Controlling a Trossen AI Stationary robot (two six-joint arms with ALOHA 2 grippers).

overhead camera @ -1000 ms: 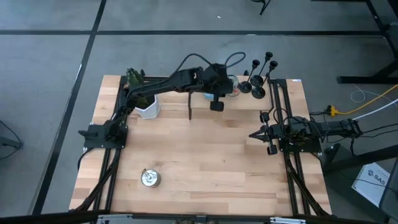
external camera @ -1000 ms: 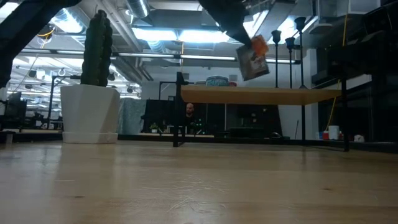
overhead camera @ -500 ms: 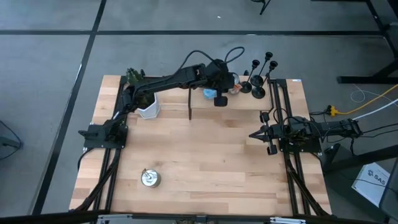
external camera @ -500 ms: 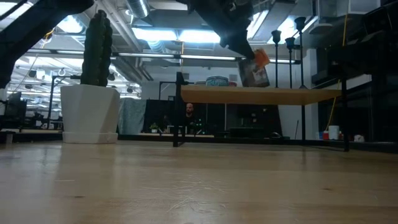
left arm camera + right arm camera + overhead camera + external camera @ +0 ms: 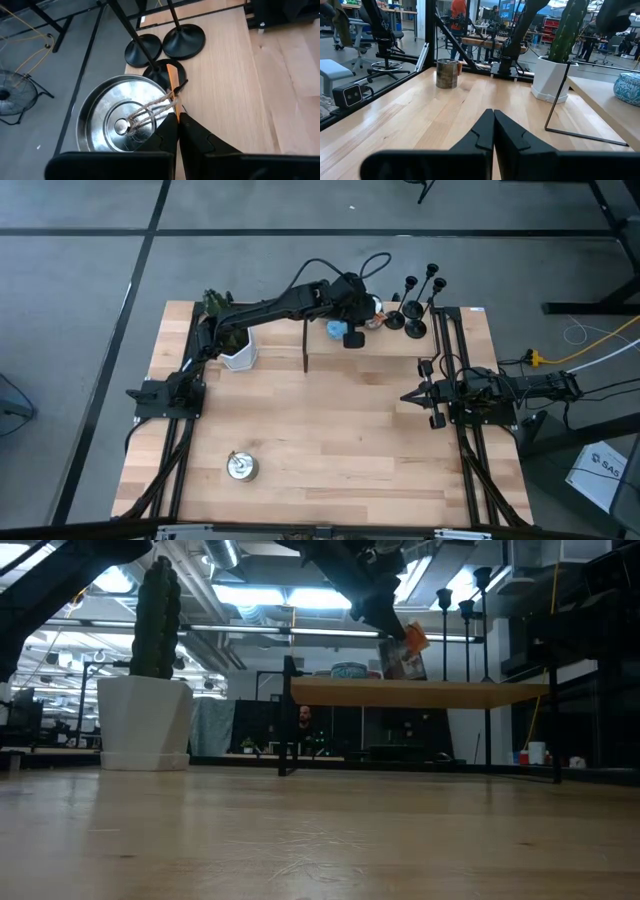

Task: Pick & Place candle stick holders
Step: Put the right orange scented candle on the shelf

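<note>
Item: candle stick holders (image 5: 415, 305), matte black, each a round flat base, thin stem and small cup; we are finding them clustered at the upper right of the high view, on the far edge of the counter (image 5: 330, 430); in the left wrist view we are seeing three round bases (image 5: 184, 40) close together at the upper centre, beside a silver tin (image 5: 122, 122).

Left hand (image 5: 350, 337): we are reaching it across the upper centre of the high view, just beside the holders; its fingers (image 5: 192, 137) are pressed together, pinching a thin orange tag with a twine loop lying over the tin; no holder is in its grip.

Right hand (image 5: 408, 396): we are resting it at the right middle of the high view, clenched on nothing, well apart from the holders.

Also listed: a white potted cactus (image 5: 228, 340) at the upper left; a second tin (image 5: 240, 467) at the lower left; a thin black wire stand (image 5: 305, 350) near the centre.

Handling, as we are judging it: light, rigid, probably metal; top-heavy on a narrow stem, so liable to tip against its neighbours; smooth finish may slip; we are favouring a hold on the stem, low and near the base, fingers either side.
</note>
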